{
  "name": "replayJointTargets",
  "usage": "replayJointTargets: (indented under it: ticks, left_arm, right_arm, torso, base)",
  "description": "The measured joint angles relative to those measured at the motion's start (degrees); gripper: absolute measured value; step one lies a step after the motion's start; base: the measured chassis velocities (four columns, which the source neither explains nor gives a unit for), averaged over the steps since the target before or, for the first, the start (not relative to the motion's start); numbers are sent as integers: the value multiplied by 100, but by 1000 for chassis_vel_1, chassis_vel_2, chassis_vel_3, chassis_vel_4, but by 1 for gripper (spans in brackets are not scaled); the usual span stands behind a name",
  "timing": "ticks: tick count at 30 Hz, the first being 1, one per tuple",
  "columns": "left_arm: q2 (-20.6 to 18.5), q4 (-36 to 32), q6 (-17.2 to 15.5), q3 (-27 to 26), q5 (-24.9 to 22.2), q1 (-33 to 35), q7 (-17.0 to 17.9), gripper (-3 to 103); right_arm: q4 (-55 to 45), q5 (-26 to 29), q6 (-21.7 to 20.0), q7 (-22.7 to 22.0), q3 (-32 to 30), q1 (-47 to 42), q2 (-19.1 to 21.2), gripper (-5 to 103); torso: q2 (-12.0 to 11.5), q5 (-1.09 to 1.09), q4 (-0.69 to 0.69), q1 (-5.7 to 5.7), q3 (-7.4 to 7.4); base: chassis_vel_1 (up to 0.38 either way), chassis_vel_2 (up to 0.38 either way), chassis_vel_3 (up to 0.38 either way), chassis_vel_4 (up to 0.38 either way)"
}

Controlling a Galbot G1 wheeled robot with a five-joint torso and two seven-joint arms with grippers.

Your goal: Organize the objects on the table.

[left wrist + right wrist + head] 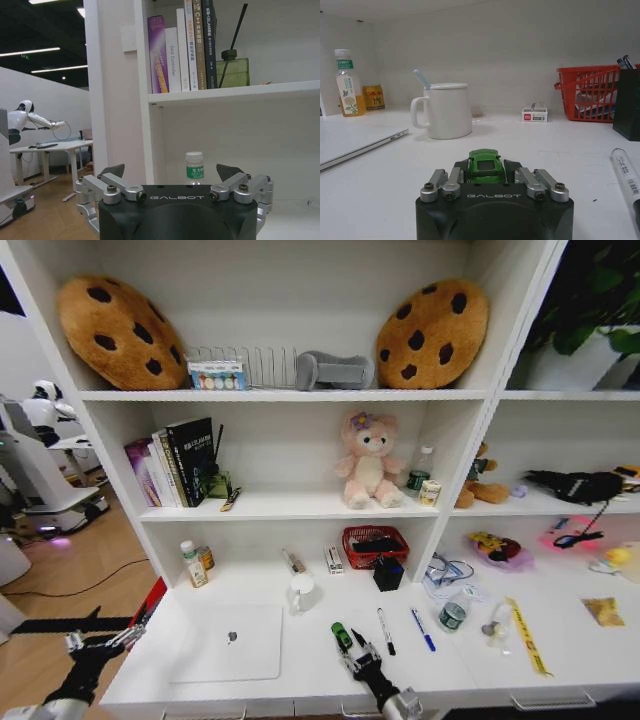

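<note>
Toy car, green, is seen in the head view on the front part of the white table, right of the closed laptop and left of the black marker and blue pen. The right gripper is placed at the car's near end, low on the table. The car's long axis is run front-to-back, tilted slightly toward the robot's left at the far end; marker and pen are laid roughly parallel to it. The left gripper is held off the table's left front corner, nothing in it.

Left wrist view: left gripper is seen spread wide, empty, aimed at a small white bottle under the book shelf.

Right wrist view: the toy car is bracketed by the right gripper, fingers drawn in close against both sides. Contact looks made, but lift cannot be confirmed; the wheels appear at table level. The car is pointed away from the wrist, toward the white mug. The marker is laid just beside on the table.

Judged step: grasp of the car, pick not yet completed. The next move calls for a firm side squeeze and a straight lift, kept clear of the marker and laptop edge.
</note>
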State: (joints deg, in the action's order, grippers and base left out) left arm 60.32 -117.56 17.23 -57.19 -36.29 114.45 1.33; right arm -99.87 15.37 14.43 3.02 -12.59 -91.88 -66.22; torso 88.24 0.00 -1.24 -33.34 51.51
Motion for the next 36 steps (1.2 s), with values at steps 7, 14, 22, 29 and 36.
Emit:
replayJointTargets:
  ticks: [7, 14, 22, 29, 36]
  left_arm:
    - [0, 0, 0, 0, 0, 0, 0, 100]
    - [0, 0, 0, 0, 0, 0, 0, 100]
    - [0, 0, 0, 0, 0, 0, 0, 100]
    - [0, 0, 0, 0, 0, 0, 0, 100]
    - [0, 0, 1, 0, 0, 0, 0, 100]
  right_arm:
    - [-45, -18, 23, -2, -62, -65, -6, 35]
    - [-495, 87, 80, 10, -317, -296, 126, 35]
    - [-2164, 593, -399, -88, -907, -726, 746, 35]
    - [-3234, 1659, -1399, -598, -1225, -25, 1126, 35]
    - [-3342, 2674, -1939, -930, -1149, 1147, 1474, 35]
  torso:
    - [0, 0, 0, 0, 0]
    - [0, 0, 0, 0, 0]
    - [0, 0, -1, 0, 0]
    - [0, 1, 0, 0, 0]
    - [0, 1, 0, 0, 1]
  base:
    - [0, 0, 0, 0]
    - [0, 0, 0, 0]
    - [0, 0, 0, 0]
    - [0, 0, 0, 0]
    - [0, 0, 0, 0]
